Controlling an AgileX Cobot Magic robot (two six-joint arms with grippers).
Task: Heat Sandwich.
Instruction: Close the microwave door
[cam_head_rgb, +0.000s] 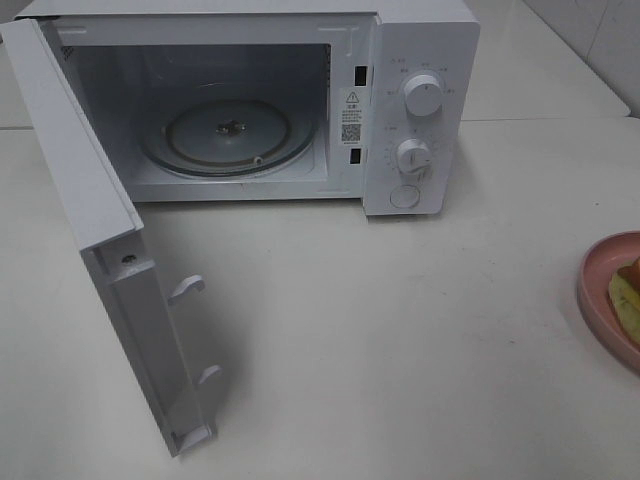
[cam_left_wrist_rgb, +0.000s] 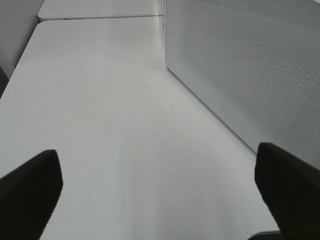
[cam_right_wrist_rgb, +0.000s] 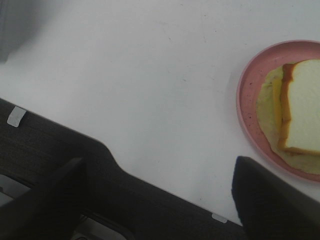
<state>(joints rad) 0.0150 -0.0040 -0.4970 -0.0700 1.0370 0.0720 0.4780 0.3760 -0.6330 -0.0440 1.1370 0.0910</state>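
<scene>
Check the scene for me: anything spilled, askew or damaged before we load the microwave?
Nothing stands out. The microwave door hangs open, the turntable sits bare, and the sandwich lies on its pink plate.

White worktop carrying a microwave and a pink plate

The worktop (cam_head_rgb: 380, 340) is a plain white surface with faint scuff marks. The white microwave (cam_head_rgb: 420, 110) stands directly on it at the back, its door (cam_head_rgb: 90, 220) swung wide open over the surface in front of the oven's hinge side. Well apart from the microwave, on its control-knob side and nearer the front, the round pink plate (cam_head_rgb: 598, 290) rests flat on the worktop, cut off by the picture's edge. In the right wrist view the plate (cam_right_wrist_rgb: 248, 105) sits near the worktop's dark front edge.
</scene>
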